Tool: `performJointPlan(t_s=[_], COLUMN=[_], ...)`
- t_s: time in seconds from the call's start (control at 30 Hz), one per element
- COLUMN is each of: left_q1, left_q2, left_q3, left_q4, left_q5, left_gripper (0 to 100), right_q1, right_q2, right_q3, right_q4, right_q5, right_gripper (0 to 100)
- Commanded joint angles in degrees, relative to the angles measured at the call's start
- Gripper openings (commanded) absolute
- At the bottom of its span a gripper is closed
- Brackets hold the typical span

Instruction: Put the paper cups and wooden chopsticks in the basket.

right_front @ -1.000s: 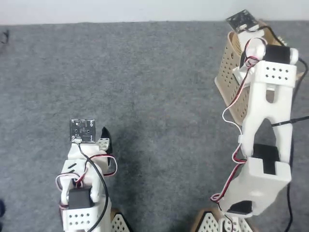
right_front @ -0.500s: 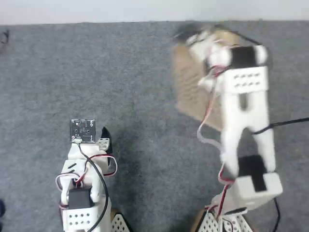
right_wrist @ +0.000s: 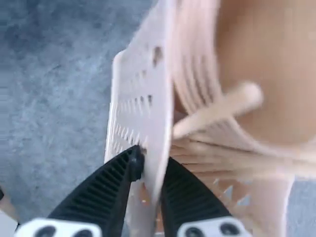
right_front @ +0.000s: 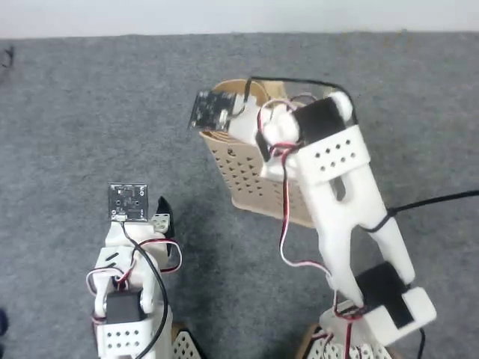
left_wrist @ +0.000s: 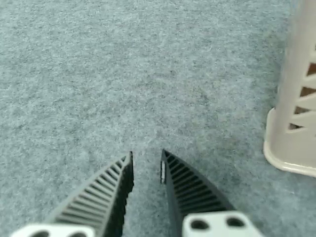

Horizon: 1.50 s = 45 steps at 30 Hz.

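Jaws of the right gripper [right_wrist: 150, 160] are pinched tight on the perforated side wall of the basket [right_wrist: 143, 94], one finger on the outside, one inside, just under the rim. Past that wall, inside the basket, lies a pale stick [right_wrist: 217, 111], too blurred to name. Outside the wall runs bare grey mat [right_wrist: 54, 74].

From the left wrist, the left gripper [left_wrist: 146, 155] has its two ribbed fingers parted by a narrow gap with nothing between them, tips just above the mat. A rounded lower corner of the basket sits off to one side, apart from the fingers. Ahead of the tips the mat lies open.

From above, the basket stands tilted in the middle of the table towards its far edge, its far rim near the white strip [right_front: 112, 16] beyond the mat. The right arm [right_front: 340, 187] stretches over its near side, wrist at the rim. The left arm [right_front: 131, 299] sits folded near the front edge, its gripper well apart from the basket, with open mat between them and a broad open stretch to the far left.
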Motion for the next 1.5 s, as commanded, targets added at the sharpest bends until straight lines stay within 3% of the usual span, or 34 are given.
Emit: performJointPlan(t_s=[0.0,0.2,0.43,0.7,0.87,1.0,1.37,1.47], left_q1=[0.2,0.2,0.2,0.2,0.2,0.2,0.2,0.2], left_q2=[-1.0,-1.0,-1.0,-1.0,-1.0,-1.0,-1.0,-1.0], left_q3=[-0.9,-0.9,-0.9,-0.9,-0.9,-0.9,-0.9,-0.9], left_q4=[0.4,0.4,0.4,0.4,0.4,0.4,0.4,0.4], left_q5=[-0.7,-0.8,-0.8,-0.8,-0.8,-0.8,-0.8,-0.8], left_gripper=[9,9,9,9,9,9,9,9], right_q1=[-1.4,-3.5,-13.0,-5.5,1.1,2.4,2.4,1.8], right_q2=[-6.0,-14.7,-25.6,-27.0,-27.0,-27.0,-32.8,-37.2], right_q3=[3.1,11.3,17.7,35.2,39.0,42.5,43.0,42.5], right_q4=[1.5,1.4,-2.7,-16.1,-24.7,-29.9,-30.4,-30.7], right_q5=[3.5,10.3,13.9,15.3,11.3,9.7,7.6,0.3], right_gripper=[0.7,0.8,0.8,0.8,0.8,0.8,1.3,11.2])
